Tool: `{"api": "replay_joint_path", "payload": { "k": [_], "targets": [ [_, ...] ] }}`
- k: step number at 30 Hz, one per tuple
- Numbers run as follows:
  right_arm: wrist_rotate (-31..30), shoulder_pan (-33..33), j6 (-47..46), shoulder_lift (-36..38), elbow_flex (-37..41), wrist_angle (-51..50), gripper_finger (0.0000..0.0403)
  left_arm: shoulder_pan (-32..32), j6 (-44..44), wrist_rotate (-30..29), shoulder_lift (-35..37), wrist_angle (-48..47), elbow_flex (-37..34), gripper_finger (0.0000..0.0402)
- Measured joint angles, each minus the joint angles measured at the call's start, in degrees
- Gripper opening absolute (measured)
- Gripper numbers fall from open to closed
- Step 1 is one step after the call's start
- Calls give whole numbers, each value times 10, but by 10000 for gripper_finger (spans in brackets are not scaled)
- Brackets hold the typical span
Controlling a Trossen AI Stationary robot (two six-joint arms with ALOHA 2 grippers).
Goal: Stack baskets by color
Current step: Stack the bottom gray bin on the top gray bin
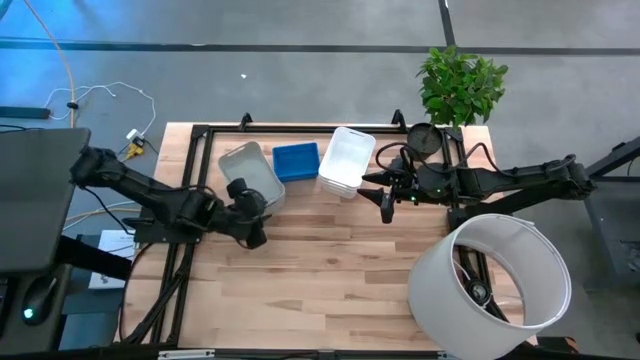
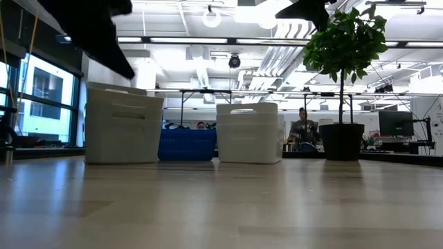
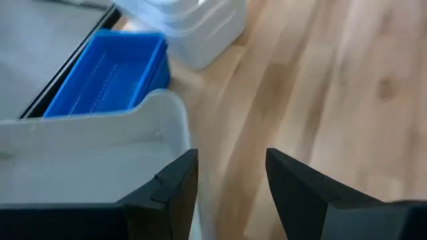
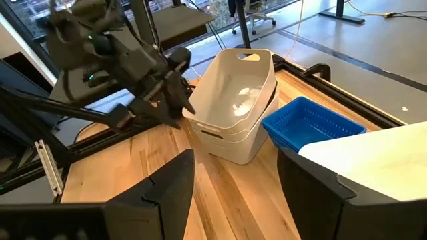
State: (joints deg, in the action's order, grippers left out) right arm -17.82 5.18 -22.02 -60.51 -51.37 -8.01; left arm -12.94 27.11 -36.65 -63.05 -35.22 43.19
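I see a large white cylinder (image 1: 492, 283) lying at the pale wooden table's (image 1: 320, 290) near right corner. A leafy green plant in a black pot (image 1: 459, 92) occupies the far right corner. Someone, possibly seated, shows in the room beyond (image 2: 302, 129).

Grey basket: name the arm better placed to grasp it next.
Left, probably: the left claw, open, hangs right beside the grey basket; the right claw is off beyond the white baskets.
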Motion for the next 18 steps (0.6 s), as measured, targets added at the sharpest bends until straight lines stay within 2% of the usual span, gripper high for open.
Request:
{"api": "replay_joint_path", "payload": {
  "k": [9,15,18],
  "targets": [
    [0,0,0,0,0,-4,202,52,8,4,-54,-11,0,180],
    [0,0,0,0,0,-4,202,78,20,62,-71,-7,0,187],
    [0,0,1,0,0,-4,202,84,39,80,-72,-8,0,173]
  ]
}}
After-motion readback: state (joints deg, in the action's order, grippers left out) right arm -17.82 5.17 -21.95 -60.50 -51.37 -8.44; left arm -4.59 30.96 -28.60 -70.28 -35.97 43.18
